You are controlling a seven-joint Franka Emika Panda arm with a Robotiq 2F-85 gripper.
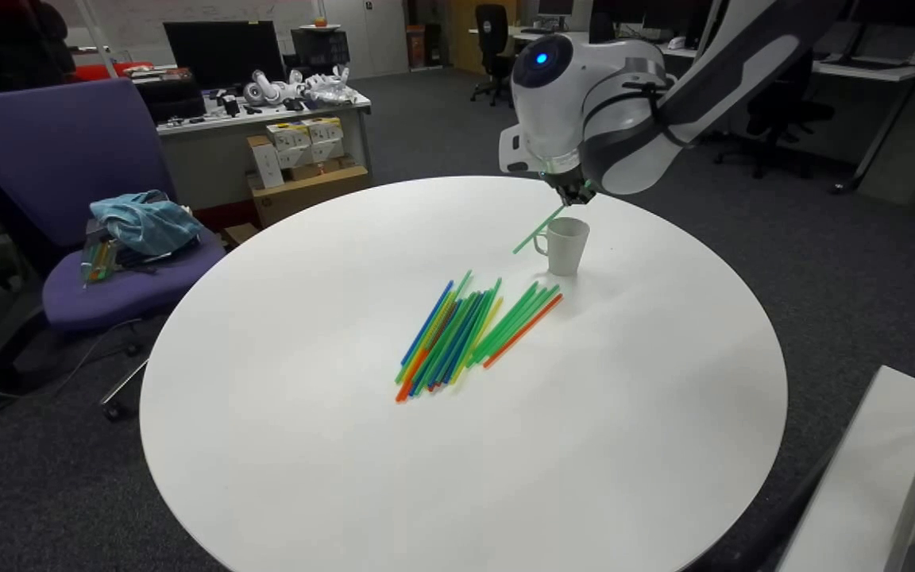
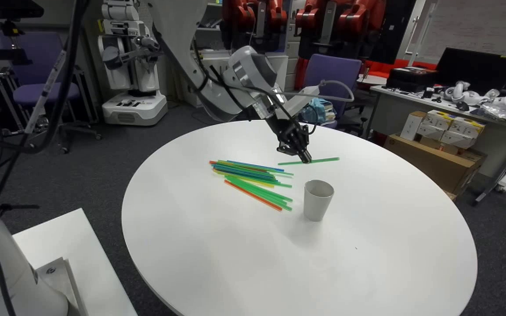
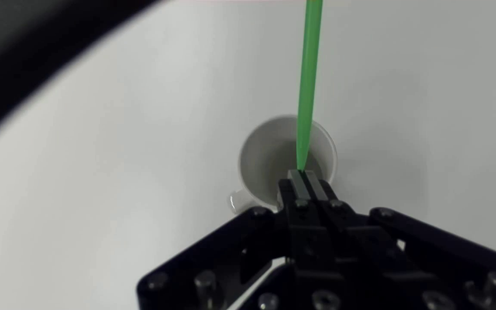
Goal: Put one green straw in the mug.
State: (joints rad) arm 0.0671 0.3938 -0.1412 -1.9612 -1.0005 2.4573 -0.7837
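Over the mug [image 2: 317, 201] | gripper [image 3: 306, 184]: drawn narrow, its tips pinching the green straw [image 3: 308, 82] | straw: crosswise to the gripper, jutting out on both sides, passing across the mug's mouth in the wrist view | loose straws [image 1: 451, 342]: on the table [image 1: 584, 445], near the mug

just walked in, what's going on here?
A robot arm has one green straw pinched in its claw, held well off upright. The claw is above the white mug, overlapping its open mouth in the wrist view. The straw isn't in the mug yet. The mug stands upright on the round table, and other straws, green, blue, yellow and orange, lie nearby.
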